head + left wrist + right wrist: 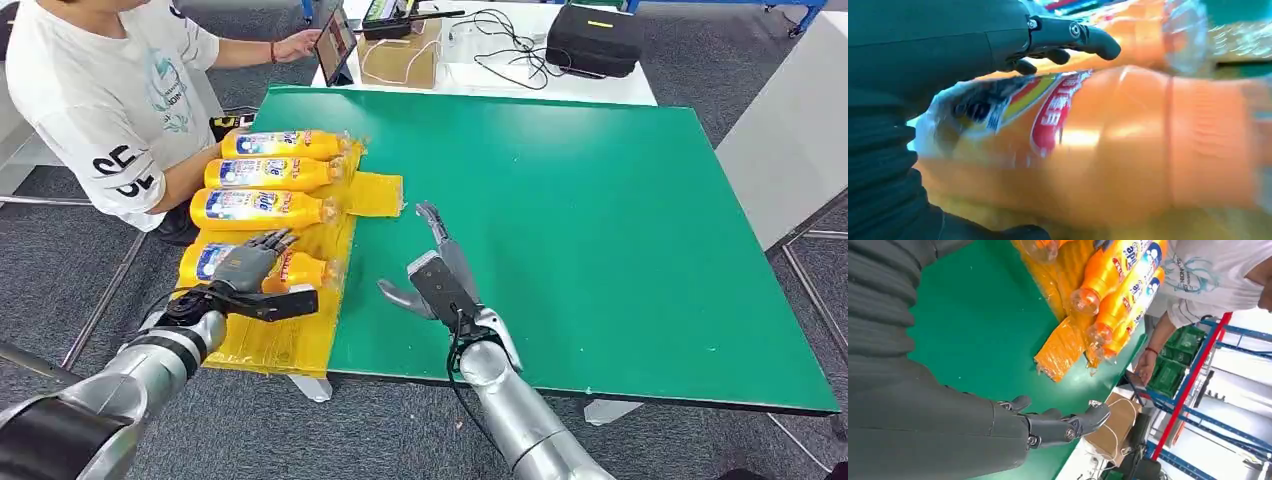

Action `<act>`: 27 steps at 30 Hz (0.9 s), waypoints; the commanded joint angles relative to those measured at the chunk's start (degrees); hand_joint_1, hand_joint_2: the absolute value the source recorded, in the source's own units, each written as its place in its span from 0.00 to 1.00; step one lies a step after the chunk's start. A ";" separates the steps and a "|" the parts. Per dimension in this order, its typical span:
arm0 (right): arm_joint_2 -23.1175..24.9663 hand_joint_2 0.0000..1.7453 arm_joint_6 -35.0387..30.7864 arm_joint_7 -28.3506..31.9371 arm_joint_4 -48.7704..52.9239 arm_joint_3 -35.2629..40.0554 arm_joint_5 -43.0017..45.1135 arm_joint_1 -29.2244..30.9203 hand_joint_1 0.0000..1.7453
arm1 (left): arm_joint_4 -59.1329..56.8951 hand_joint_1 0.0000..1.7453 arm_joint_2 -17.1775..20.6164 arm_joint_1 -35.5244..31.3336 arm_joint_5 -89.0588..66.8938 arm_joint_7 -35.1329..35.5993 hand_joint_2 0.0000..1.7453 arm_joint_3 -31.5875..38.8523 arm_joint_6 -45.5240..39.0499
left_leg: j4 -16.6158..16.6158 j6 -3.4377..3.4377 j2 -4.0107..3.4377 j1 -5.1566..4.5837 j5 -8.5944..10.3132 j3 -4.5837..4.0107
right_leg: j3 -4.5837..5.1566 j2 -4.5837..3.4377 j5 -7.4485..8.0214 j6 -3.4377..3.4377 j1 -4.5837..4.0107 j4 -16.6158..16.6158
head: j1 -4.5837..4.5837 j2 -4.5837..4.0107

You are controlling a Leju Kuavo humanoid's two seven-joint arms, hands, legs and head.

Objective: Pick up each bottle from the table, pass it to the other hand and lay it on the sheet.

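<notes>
on the yellow sheet (290, 345) at the green table's (620, 240) left edge we see four orange bottles (268, 173) with unreadable blue-and-red labels, our left hand (248, 268) open over the nearest bottle (305, 270), our right hand (438, 280) empty, fingers apart.

We see our right hand (1048, 422) empty, fingers spread above the green counter (978, 335). Beyond it, bottles (1110, 277) lie side by side on the yellow sheet (1063, 347), a person (1208, 275) just behind them.
</notes>
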State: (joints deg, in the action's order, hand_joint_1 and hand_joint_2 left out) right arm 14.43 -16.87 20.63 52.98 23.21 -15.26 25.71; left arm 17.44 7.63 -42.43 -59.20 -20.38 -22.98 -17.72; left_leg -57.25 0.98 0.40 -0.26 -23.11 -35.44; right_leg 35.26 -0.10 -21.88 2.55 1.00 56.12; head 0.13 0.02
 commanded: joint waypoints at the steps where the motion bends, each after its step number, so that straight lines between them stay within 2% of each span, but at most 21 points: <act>1: -1.34 1.00 -0.53 1.78 -2.35 -0.35 1.51 0.42 0.00 | 6.84 0.00 -0.57 8.88 15.30 -19.62 1.00 15.07 -2.27 | 0.04 -0.03 -0.05 0.02 -0.06 0.10 | -0.08 -0.04 -0.05 -0.06 -0.02 -0.08 | 0.00 0.00; 3: -1.48 1.00 -0.45 1.86 -2.03 -0.49 1.72 0.24 0.00 | 8.20 0.00 -0.47 9.46 16.21 -19.62 1.00 14.86 -2.04 | 0.02 -0.04 0.00 0.03 -0.08 0.06 | -0.08 0.02 -0.09 -0.08 -0.04 -0.08 | 0.00 -0.02; 5: -1.43 1.00 -0.67 2.44 -1.05 -1.40 2.87 -0.48 0.00 | 15.20 0.00 -0.52 12.15 23.43 -19.62 1.00 13.76 -1.06 | -0.01 -0.06 -0.01 0.07 -0.12 0.07 | -0.07 0.00 -0.11 -0.11 -0.08 -0.07 | 0.00 0.00; 7: -1.63 1.00 -0.77 2.75 -0.26 -2.09 3.60 -1.14 0.00 | 20.87 0.00 -0.63 14.12 31.52 -19.62 1.00 12.07 3.70 | 0.00 -0.07 0.01 0.06 -0.12 0.05 | -0.05 0.05 -0.14 -0.12 -0.07 -0.06 | 0.02 0.00; 8: -1.66 1.00 -0.60 3.06 0.29 -2.49 4.14 -1.52 0.00 | 26.12 0.00 -0.36 15.86 38.54 -19.62 1.00 11.43 9.50 | -0.01 -0.06 0.05 0.06 -0.08 -0.03 | 0.01 0.09 -0.10 -0.10 -0.07 -0.08 | 0.00 -0.02; 13: -1.71 1.00 -0.41 3.11 0.45 -2.50 4.22 -1.63 0.00 | 27.40 0.00 -0.66 16.18 40.71 -19.62 1.00 11.32 11.22 | -0.03 -0.04 0.04 0.05 -0.08 -0.12 | 0.14 0.06 -0.10 -0.08 -0.06 -0.05 | 0.00 -0.02; 14: -1.56 1.00 -0.48 3.44 0.76 -2.77 4.53 -1.81 0.00 | 29.77 0.00 -0.75 16.94 44.72 -19.62 1.00 11.67 14.81 | -0.07 -0.06 0.06 0.10 -0.15 -0.06 | 0.03 0.10 -0.16 -0.11 -0.12 -0.04 | 0.00 -0.02; 16: -1.06 1.00 -0.76 4.64 2.07 -3.38 5.41 -2.77 0.00 | 34.41 0.00 -4.41 18.74 54.92 -19.62 1.00 17.02 25.35 | -0.10 -0.08 0.02 0.11 -0.18 -0.05 | 0.04 0.08 -0.18 -0.12 -0.13 -0.02 | 0.02 -0.02; 18: -0.85 1.00 -1.38 5.02 3.56 -3.42 5.55 -3.95 0.00 | 35.85 0.00 -7.69 19.44 55.67 -19.62 1.00 18.41 28.03 | -0.02 -0.03 0.15 0.04 -0.05 -0.20 | 0.16 0.19 -0.11 -0.06 -0.05 -0.07 | 0.00 -0.02; 19: -0.83 1.00 -1.54 5.05 4.18 -3.32 5.54 -4.50 0.00 | 36.03 0.00 -9.34 19.66 55.40 -19.62 1.00 18.50 27.67 | -0.06 -0.04 0.25 0.07 -0.12 -0.12 | 0.04 0.30 -0.20 -0.08 -0.09 -0.06 | 0.02 -0.02; 22: -0.44 1.00 -3.88 4.58 6.71 -3.17 4.70 -7.12 0.00 | 32.37 0.00 -17.31 17.54 54.68 -19.44 1.00 18.92 25.76 | -0.05 -0.02 0.39 0.04 -0.11 -0.15 | 0.02 0.38 -0.21 -0.06 -0.05 -0.07 | 0.00 -0.02; 24: -0.33 1.00 -4.95 4.42 8.23 -3.29 4.60 -8.64 0.00 | 31.50 0.00 -20.76 16.73 53.77 -15.64 1.00 17.79 21.93 | -0.07 -0.02 0.50 0.05 -0.11 -0.18 | 0.01 0.46 -0.23 -0.06 -0.06 -0.09 | 0.02 -0.02; 27: -0.46 1.00 -4.96 4.39 8.60 -3.23 4.58 -8.87 0.00 | 31.16 0.00 -20.76 16.64 53.72 -15.55 1.00 17.43 21.43 | -0.07 -0.01 0.42 0.01 -0.12 -0.24 | 0.06 0.36 -0.18 -0.06 -0.01 -0.12 | 0.00 -0.02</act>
State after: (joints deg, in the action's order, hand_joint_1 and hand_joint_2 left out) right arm 14.51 -21.12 25.38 58.90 21.11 -10.71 18.72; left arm 50.51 -4.45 -23.29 -4.90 -37.56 -7.34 5.60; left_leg -57.29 1.03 0.55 -0.34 -23.15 -35.85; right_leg 35.61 -0.05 -21.90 2.56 1.10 56.02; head 0.13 0.00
